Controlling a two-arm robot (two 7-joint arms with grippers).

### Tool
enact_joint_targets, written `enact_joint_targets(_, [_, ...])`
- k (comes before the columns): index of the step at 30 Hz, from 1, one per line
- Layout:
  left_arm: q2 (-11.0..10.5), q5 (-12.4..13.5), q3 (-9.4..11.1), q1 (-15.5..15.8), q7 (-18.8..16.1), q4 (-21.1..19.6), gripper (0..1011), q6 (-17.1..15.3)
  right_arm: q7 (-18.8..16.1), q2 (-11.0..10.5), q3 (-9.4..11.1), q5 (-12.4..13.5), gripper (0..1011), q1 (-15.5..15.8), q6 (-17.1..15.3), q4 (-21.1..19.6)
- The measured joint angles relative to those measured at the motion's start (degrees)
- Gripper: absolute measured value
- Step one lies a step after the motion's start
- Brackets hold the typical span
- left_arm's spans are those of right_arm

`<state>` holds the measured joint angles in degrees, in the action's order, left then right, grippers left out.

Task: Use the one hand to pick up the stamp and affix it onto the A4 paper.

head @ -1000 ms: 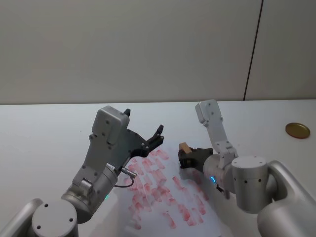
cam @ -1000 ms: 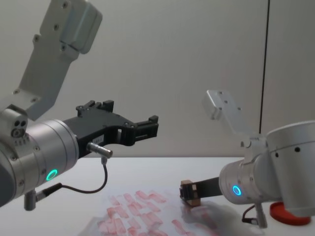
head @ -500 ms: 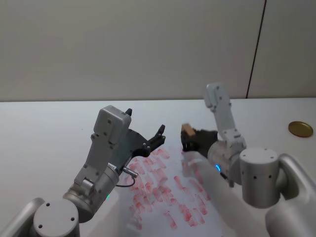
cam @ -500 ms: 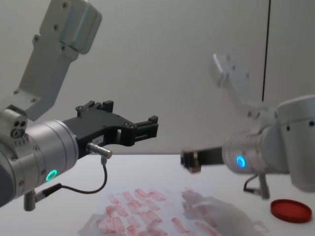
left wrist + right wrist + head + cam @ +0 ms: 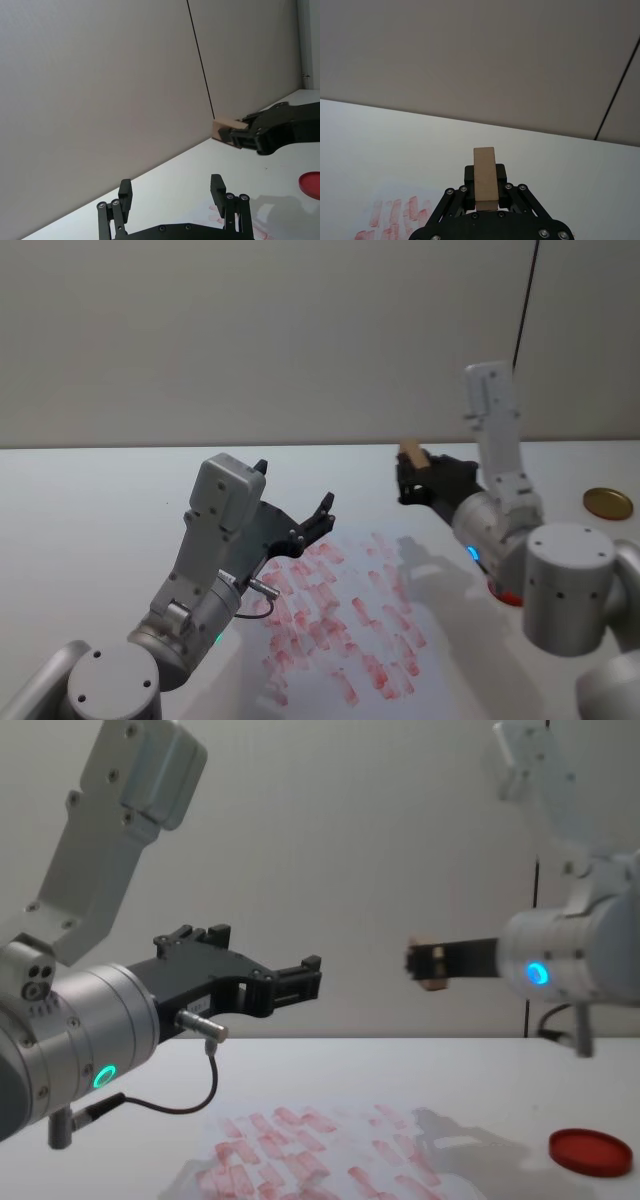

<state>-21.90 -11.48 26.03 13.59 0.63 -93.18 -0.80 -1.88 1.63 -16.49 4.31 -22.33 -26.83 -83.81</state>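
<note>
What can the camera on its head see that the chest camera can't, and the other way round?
Head view alone: a gold disc on the table, far right, and the paper laid out from above. Chest view alone: the red pad as a full disc to the right of the paper, and how high the wooden block hangs over the table. Both: the right end effector shut on the block, and the left end effector open by the paper's left side.

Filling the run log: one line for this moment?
right gripper shut on stamp, airborne, clear of A4 paper | left gripper open, parked left
</note>
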Motion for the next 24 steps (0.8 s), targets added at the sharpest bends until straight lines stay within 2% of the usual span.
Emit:
enact_joint_targets(9, [0.0, 0.0, 0.0, 0.0, 0.0, 0.0, 993, 0.0, 3.49, -2.12, 1.73, 2.18, 220, 3.69, -2.56, -5.42])
enact_joint_targets(13, [0.0, 0.0, 0.0, 0.0, 0.0, 0.0, 993, 0.0, 5.25, -3.47, 2.75, 3.6, 221, 6.23, -3.85, -7.92])
enact_joint_targets(24, [0.0, 0.0, 0.0, 0.0, 0.0, 0.0, 993, 0.0, 8.53, -6.25, 4.98, 6.53, 220, 11.96, -5.93, -11.92])
